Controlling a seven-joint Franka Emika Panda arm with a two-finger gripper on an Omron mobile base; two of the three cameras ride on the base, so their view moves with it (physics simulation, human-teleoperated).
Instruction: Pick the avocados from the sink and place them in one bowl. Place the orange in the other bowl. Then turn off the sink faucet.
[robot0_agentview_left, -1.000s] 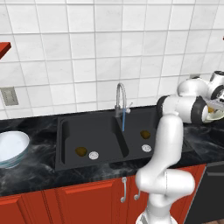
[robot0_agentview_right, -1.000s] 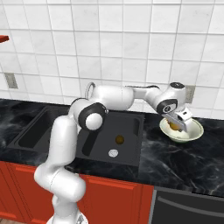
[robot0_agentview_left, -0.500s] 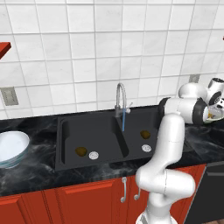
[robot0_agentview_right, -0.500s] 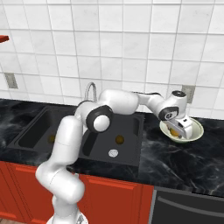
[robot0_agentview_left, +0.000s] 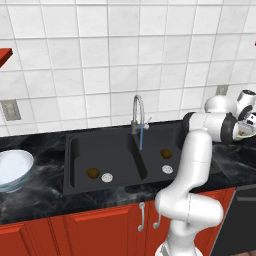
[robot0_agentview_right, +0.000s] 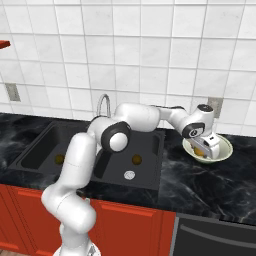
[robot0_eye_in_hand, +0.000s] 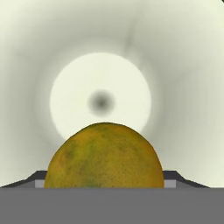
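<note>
the arm reaches to the right across the black worktop (robot0_agentview_right: 200, 185), its end effector (robot0_agentview_right: 208, 150) lowered into the cream bowl (robot0_agentview_right: 223, 151) that stands on the worktop to the right of the sink (robot0_agentview_right: 150, 172). the orange (robot0_eye_in_hand: 104, 156) sits between the end effector's finger tips, filling the gap between them, with the pale inner floor of the bowl straight ahead of it; whether the fruit already touches the bowl cannot be told. in the right base view the orange (robot0_agentview_right: 199, 150) shows as a small yellowish spot inside the bowl, just beside the end effector. two avocados lie in the sink, one in each basin: the left avocado (robot0_agentview_left: 92, 173) next to a white drain (robot0_agentview_left: 107, 177), the right avocado (robot0_agentview_left: 166, 153) a little behind the other drain. the faucet (robot0_agentview_left: 138, 116) rises between the basins at the back, and a thin blue stream (robot0_agentview_left: 141, 139) runs down from its spout. the pale blue bowl (robot0_agentview_left: 14, 168) rests on the worktop well to the left of the sink.
</note>
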